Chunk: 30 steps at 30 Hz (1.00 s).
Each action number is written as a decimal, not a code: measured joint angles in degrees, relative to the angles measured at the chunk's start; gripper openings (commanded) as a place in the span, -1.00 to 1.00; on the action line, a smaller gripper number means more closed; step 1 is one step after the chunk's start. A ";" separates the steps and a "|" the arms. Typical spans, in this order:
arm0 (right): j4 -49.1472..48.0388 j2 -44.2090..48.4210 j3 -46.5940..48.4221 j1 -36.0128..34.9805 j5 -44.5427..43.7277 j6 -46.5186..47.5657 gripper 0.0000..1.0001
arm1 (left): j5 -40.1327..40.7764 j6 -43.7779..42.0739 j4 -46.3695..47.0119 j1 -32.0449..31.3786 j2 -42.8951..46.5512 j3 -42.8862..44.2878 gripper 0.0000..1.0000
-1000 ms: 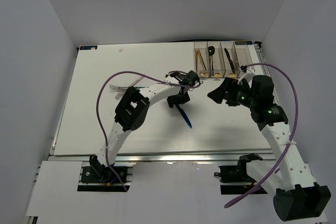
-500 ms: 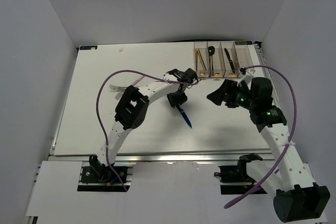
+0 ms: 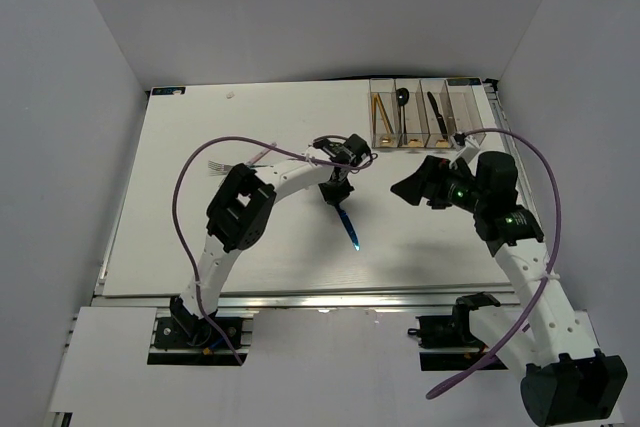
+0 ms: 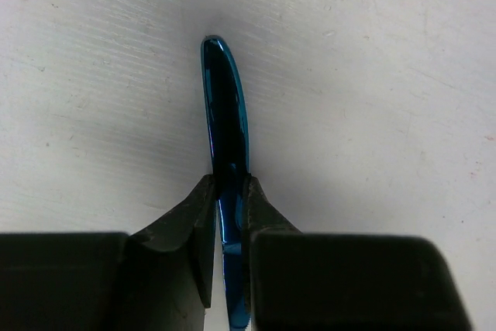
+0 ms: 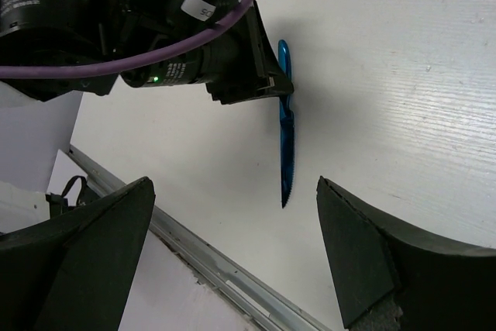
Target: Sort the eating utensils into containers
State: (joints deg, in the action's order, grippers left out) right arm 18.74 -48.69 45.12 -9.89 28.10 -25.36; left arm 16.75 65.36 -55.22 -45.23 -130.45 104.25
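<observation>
A blue knife [image 3: 347,225] is at mid-table, its serrated blade pointing to the near edge. My left gripper [image 3: 338,197] is shut on its handle; in the left wrist view both fingers [image 4: 203,215] press the blue knife [image 4: 227,114] from either side. Whether the knife is off the table I cannot tell. My right gripper [image 3: 410,185] hovers open to its right, and its view shows the knife [image 5: 287,153] between its wide jaws. The containers [image 3: 462,107] stand at the back right, holding orange chopsticks [image 3: 381,112], a black spoon [image 3: 402,100] and a black knife [image 3: 435,109]. A fork [image 3: 222,164] lies at the left.
The table's metal front rail [image 5: 232,281] runs below the right gripper. The left arm's purple cable [image 3: 190,197] loops over the left half of the table. Grey walls enclose the table on three sides.
The left gripper's jaws have closed onto the blue knife's handle. The left arm's elbow has swung slightly left. The right arm has barely moved.
</observation>
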 measured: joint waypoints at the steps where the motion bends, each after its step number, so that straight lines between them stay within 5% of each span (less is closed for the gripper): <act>1: -0.35 -0.07 -0.55 0.00 0.46 -0.02 0.79 | 0.13 -0.20 1.14 0.00 0.81 -1.16 -1.00; 30: -19.89 -16.31 -15.15 -3.58 8.11 -2.38 0.77 | 5.57 -6.05 2.05 -1.51 6.27 -9.05 -1.00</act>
State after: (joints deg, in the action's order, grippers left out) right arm -1.15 -64.99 29.98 -13.47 36.21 -27.75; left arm 22.33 59.31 -53.17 -46.74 -124.18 95.20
